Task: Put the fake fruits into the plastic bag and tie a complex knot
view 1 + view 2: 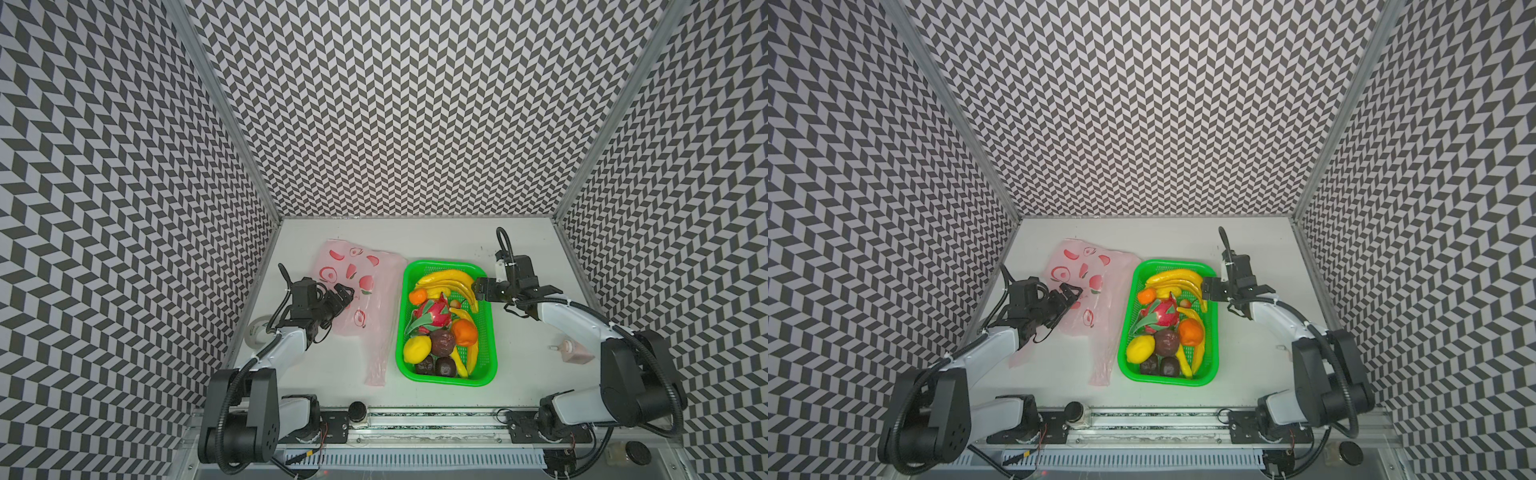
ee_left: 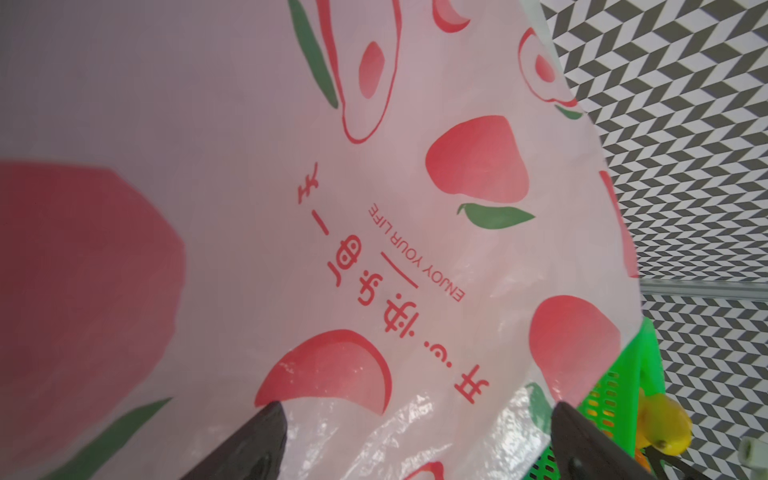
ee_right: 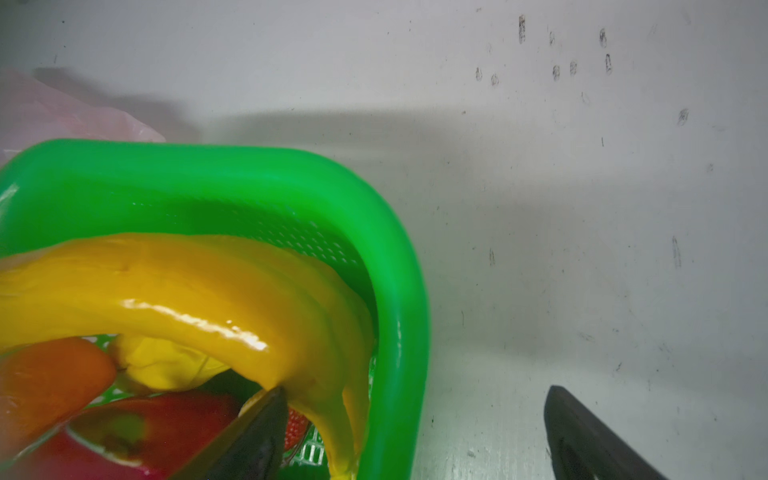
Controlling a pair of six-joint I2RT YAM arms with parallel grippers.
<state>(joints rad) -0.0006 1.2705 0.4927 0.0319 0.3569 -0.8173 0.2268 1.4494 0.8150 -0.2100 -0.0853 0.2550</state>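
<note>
Hovering low over the thin pale-pink plastic bag printed with red fruit [image 1: 374, 307], the left hand [image 1: 345, 296] has its jaws wide apart and empty. Its wrist view shows a dark fingertip [image 2: 266, 436] close over the film, though I cannot tell whether it touches. The bag lies flat on the white counter [image 1: 332, 374], its long axis running from the far wall toward the robot and its narrow handle strips [image 1: 377, 365] at the near end. It sits just beside the bright green plastic mesh basket [image 1: 440, 262].

All the glossy fake fruits [image 1: 464, 332] sit in that basket, none in the bag. The bunch of yellow plastic bananas [image 1: 446, 279] curves along the basket's far wall and bends down its right side, toward the right hand [image 1: 480, 289], plainly the nearer one. That hand reaches in from the right at the basket's far right corner, jaws apart and holding nothing. One fingertip [image 3: 266, 432] is inside the rim by the bananas' end, contact unclear, and its partner is outside over bare counter. Closing there would likely pinch the rim as well as the fruit.
</note>
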